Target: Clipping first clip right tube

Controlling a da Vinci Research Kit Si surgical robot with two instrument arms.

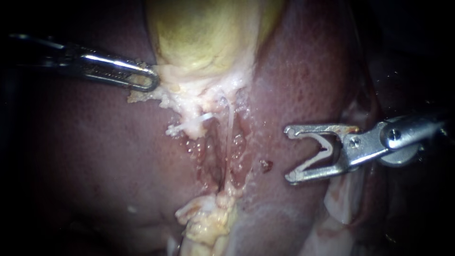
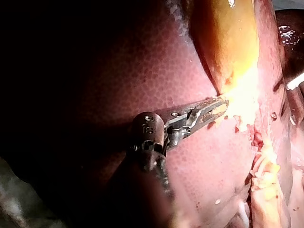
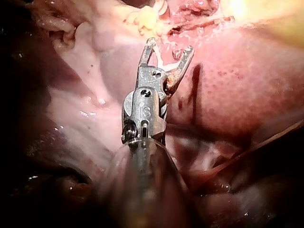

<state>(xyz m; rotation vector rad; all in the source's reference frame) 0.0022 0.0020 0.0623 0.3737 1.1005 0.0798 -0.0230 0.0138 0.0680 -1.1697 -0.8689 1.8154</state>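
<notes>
mottled liver (image 1: pixel 95 156) beside right instrument (image 1: pixel 287 154), seemingly cradling a pale v-shaped clip (image 1: pixel 322 151).

Dark red liver (image 1: pixel 95 156) fills most of the endoscope view. Yellow-green gallbladder (image 1: pixel 204 38) lies on it. Pale fatty tissue (image 1: pixel 189 95) hangs off the gallbladder's lower end. Raw red groove (image 1: pixel 213 161) below that. Yellowish fat lump (image 1: pixel 208 225) at the groove's lower end. Small dark blood spot (image 1: pixel 266 165) on the liver just beside the groove.
</notes>
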